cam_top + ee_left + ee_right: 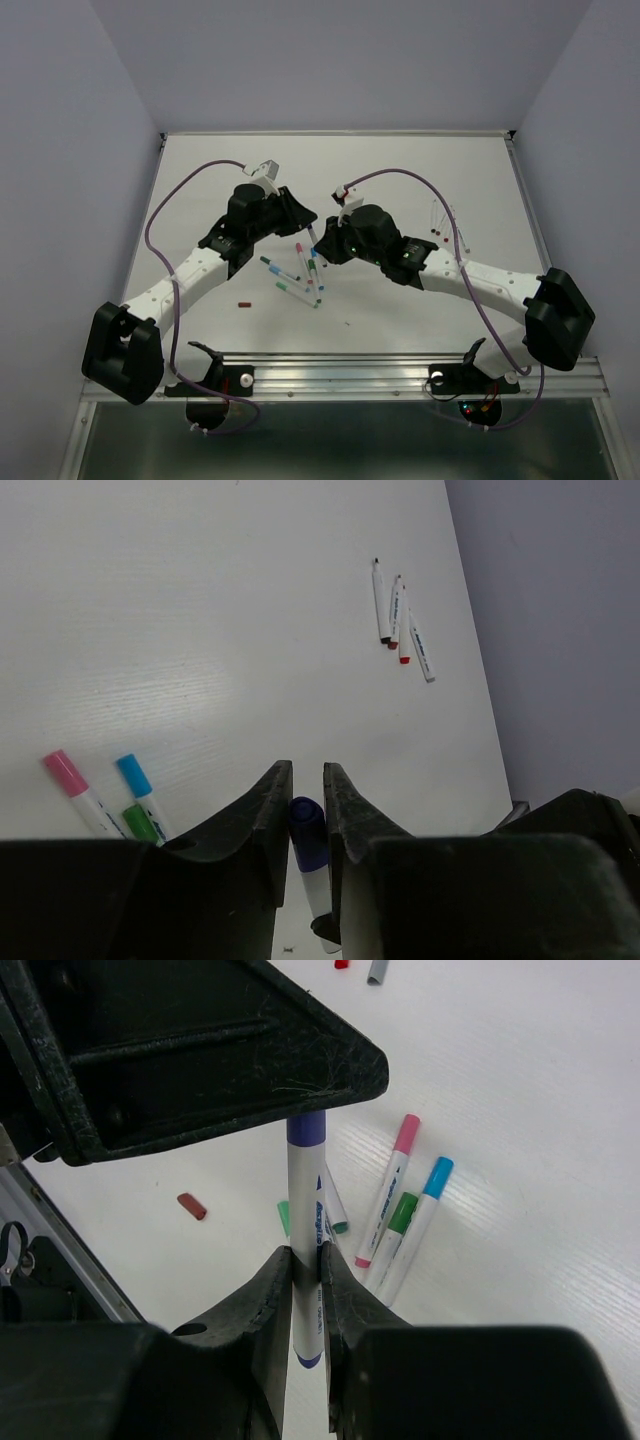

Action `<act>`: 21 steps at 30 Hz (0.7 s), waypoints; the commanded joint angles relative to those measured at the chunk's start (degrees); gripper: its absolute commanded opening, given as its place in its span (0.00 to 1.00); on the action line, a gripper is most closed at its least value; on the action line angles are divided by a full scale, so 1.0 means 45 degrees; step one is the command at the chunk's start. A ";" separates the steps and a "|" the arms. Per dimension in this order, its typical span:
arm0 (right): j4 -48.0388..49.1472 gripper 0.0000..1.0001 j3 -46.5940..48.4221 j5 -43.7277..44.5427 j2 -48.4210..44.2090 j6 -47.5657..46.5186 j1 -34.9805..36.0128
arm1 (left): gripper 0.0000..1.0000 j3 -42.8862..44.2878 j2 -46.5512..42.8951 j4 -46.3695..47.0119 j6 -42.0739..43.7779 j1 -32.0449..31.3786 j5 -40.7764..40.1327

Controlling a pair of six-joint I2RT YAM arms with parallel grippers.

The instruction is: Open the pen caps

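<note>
A white pen with a purple cap (306, 1127) hangs above the table between my two grippers. My left gripper (305, 780) is shut on the purple cap (307, 832). My right gripper (305, 1265) is shut on the pen's white barrel (304, 1200), around its middle. In the top view the left gripper (308, 230) and the right gripper (324, 248) meet at the table's middle. Below them lie capped pens: a pink cap (408, 1130), a blue cap (438, 1175) and a green cap (403, 1212). A loose dark red cap (192, 1206) lies apart.
Several more pens lie in a cluster (298, 278) under the grippers. Four uncapped pens (400, 620) lie at the table's right side, also in the top view (440, 220). The dark red cap shows in the top view (245, 301). A metal rail (400, 372) runs along the near edge.
</note>
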 commanded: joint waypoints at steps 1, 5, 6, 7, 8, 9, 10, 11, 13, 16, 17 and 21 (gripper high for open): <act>0.0628 0.01 0.0577 0.0176 -0.0428 -0.0189 0.0043 | 0.27 0.0468 -0.0299 0.0474 0.0153 -0.0128 -0.0003; 0.0628 0.01 0.0500 0.0137 -0.0428 -0.0131 0.0043 | 0.00 0.0546 -0.0416 0.0474 0.0191 -0.0128 -0.0062; 0.0628 0.01 0.0480 0.0118 -0.0409 -0.0111 0.0043 | 0.00 0.0527 -0.0455 0.0455 0.0192 -0.0128 -0.0139; 0.0628 0.01 0.0461 0.0156 -0.0428 -0.0092 0.0043 | 0.00 0.0527 -0.0474 0.0474 0.0211 -0.0147 -0.0179; 0.0628 0.01 0.0422 0.0176 -0.0409 -0.0111 0.0043 | 0.00 0.0527 -0.0494 0.0455 0.0231 -0.0147 -0.0179; 0.0628 0.01 0.0421 0.0234 -0.0408 -0.0130 0.0043 | 0.00 0.0507 -0.0552 0.0455 0.0269 -0.0147 -0.0218; 0.0628 0.01 0.0421 0.0215 -0.0428 -0.0208 0.0043 | 0.00 0.0469 -0.0572 0.0455 0.0270 -0.0147 -0.0295; 0.0628 0.01 0.0460 0.0118 -0.0447 -0.0286 0.0043 | 0.00 0.0430 -0.0611 0.0435 0.0250 -0.0147 -0.0393; 0.0609 0.01 0.0499 -0.0524 -0.0447 -0.0675 0.0043 | 0.00 0.0409 -0.0689 0.0221 0.0133 -0.0147 -0.1191; 0.0162 0.01 0.0578 -0.3077 -0.0155 -0.1514 0.0043 | 0.00 0.0799 -0.0592 0.0045 0.0288 -0.0128 -0.2403; -0.0053 0.01 0.0616 -0.3975 0.0174 -0.1827 0.0043 | 0.00 0.1206 -0.0398 -0.0033 0.0347 -0.0108 -0.2676; -0.0679 0.01 0.0266 -0.6542 0.0724 -0.2569 0.0374 | 0.00 0.2397 0.0362 -0.0209 0.0367 -0.0070 -0.3401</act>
